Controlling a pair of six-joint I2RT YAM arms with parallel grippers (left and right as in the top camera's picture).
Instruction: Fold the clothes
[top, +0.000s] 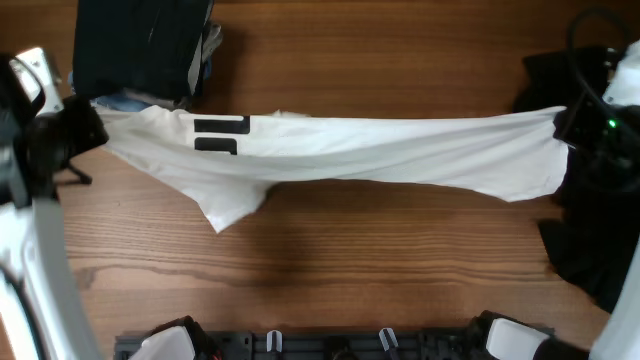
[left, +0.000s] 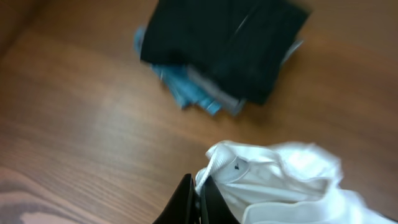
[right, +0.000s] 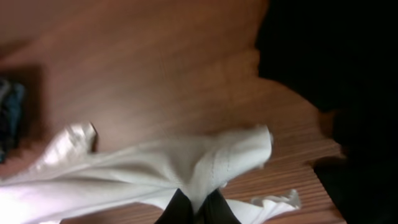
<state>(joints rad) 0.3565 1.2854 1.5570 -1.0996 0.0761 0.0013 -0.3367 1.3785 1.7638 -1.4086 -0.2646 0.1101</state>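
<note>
The white T-shirt (top: 350, 150) with black lettering (top: 220, 135) is stretched out in a long band across the table, held up between both grippers. My left gripper (top: 95, 125) is shut on its left end; the left wrist view shows the fingers (left: 199, 190) pinching the ribbed collar edge (left: 249, 171). My right gripper (top: 565, 125) is shut on the right end; the right wrist view shows the fingers (right: 198, 199) clamped on a fold of the cloth (right: 224, 155). A sleeve corner (top: 228, 212) hangs toward the table.
A stack of dark and blue clothes (top: 145, 50) lies at the back left, also in the left wrist view (left: 224, 43). Dark garments (top: 585, 240) lie at the right edge. Bare wooden table (top: 330, 280) lies in front of the shirt.
</note>
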